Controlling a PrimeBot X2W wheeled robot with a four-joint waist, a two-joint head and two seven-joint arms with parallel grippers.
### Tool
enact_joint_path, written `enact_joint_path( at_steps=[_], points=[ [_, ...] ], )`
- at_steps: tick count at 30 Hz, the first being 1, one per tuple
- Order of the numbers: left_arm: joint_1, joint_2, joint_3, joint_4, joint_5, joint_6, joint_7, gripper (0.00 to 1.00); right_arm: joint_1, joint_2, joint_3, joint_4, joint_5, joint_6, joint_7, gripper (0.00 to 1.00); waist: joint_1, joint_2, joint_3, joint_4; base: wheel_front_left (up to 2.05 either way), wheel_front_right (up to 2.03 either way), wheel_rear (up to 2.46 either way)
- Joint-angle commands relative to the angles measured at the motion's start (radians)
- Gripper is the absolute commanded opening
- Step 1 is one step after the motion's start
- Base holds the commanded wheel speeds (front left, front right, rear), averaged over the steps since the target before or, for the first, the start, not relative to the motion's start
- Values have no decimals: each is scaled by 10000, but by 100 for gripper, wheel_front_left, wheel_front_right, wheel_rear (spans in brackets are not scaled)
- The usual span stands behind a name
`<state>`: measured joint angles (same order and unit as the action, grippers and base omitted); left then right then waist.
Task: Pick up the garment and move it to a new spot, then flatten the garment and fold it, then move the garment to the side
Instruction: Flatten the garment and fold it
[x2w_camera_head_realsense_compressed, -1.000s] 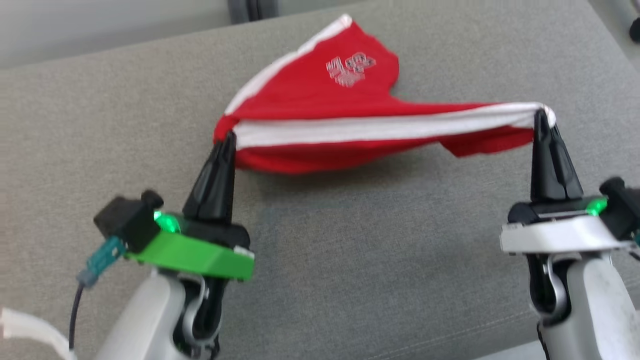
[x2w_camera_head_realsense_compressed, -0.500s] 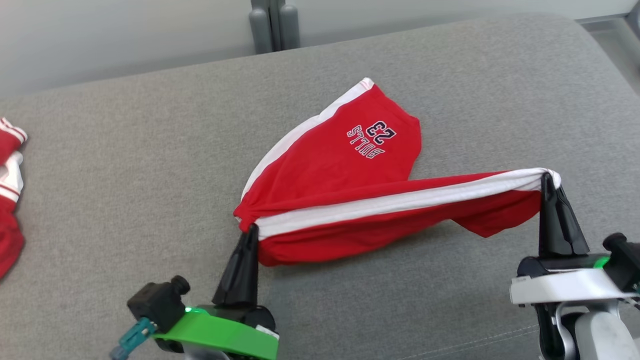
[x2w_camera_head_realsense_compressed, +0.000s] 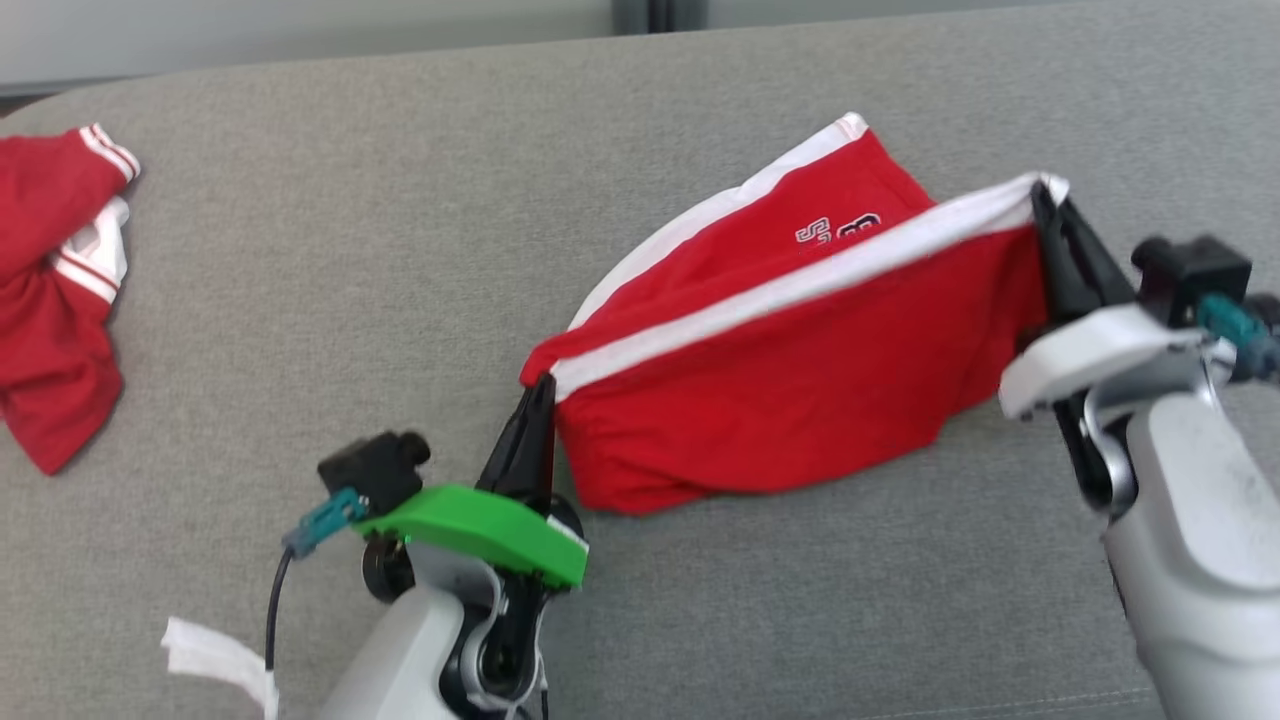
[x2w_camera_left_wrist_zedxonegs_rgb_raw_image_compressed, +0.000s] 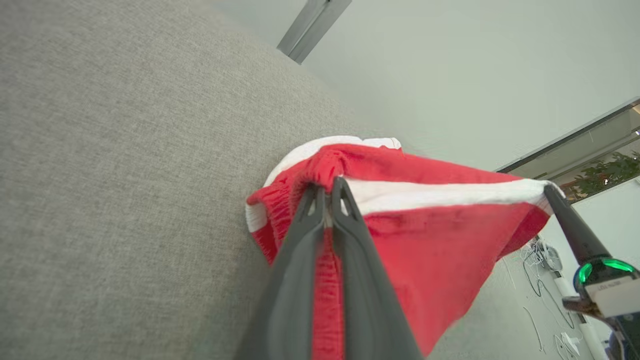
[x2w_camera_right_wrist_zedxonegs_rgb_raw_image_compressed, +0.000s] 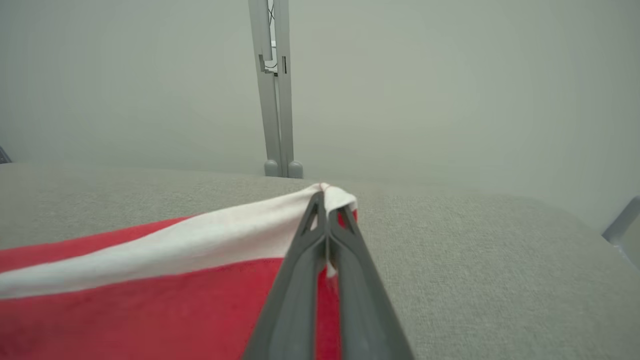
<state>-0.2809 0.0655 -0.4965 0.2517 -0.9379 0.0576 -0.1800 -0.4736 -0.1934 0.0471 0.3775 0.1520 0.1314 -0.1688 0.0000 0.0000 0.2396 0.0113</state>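
Lowered inward, right gripper (x2w_camera_head_realsense_compressed: 1043, 198) pinched the white stripe (x2w_camera_head_realsense_compressed: 760, 300) of the soft red shorts (x2w_camera_head_realsense_compressed: 800, 400); left gripper (x2w_camera_head_realsense_compressed: 543, 388) clenched their gathered waistband (x2w_camera_left_wrist_zedxonegs_rgb_raw_image_compressed: 278, 207).

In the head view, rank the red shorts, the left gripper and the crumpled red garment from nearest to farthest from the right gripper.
1. Red shorts: pinched in the right gripper.
2. Left gripper: at the shorts' other end.
3. Crumpled red garment: far left.

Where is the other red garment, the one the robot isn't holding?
The spare red garment lies crumpled at the head view's far left on the grey cushion, well apart from the held shorts.
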Motion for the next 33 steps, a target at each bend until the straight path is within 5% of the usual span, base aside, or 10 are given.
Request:
enact_joint_path(
  at_steps=[1, 12, 29, 31, 32, 33],
  points=[
    [-443, -51, -44, 230, -98, 44, 60, 0, -538, -81, 177, 481, 137, -14, 80, 0, 0, 0, 411, 406, 0, 0, 0],
    [-1972, -138, -548, 1565, -1073, 123, -220, 0, -3439, -841, 1622, 4026, 774, -14, -24, 0, 0, 0, 1142, 1055, 0, 0, 0],
    [-3689, -133, -2073, 1980, -2361, 723, -782, 0, -6035, -1101, 3293, 6940, 1506, -14, -304, 0, 0, 0, 1834, 1421, 0, 0, 0],
    [-3784, -133, -2224, 2006, -2327, 852, -770, 0, -6156, -1135, 3424, 7130, 1645, -14, -371, 11, 0, 0, 1849, 1458, 0, 0, 0],
    [-3818, -133, -2290, 1986, -2305, 922, -792, 35, -6223, -1156, 3492, 7229, 1728, -14, -397, 40, 0, 0, 1853, 1479, 0, 0, 0],
    [-3846, -133, -2345, 1969, -2226, 969, -809, 54, -6262, -1184, 3545, 7306, 1805, -15, -425, 47, 0, 0, 1849, 1494, 0, 0, 0]
  ],
)
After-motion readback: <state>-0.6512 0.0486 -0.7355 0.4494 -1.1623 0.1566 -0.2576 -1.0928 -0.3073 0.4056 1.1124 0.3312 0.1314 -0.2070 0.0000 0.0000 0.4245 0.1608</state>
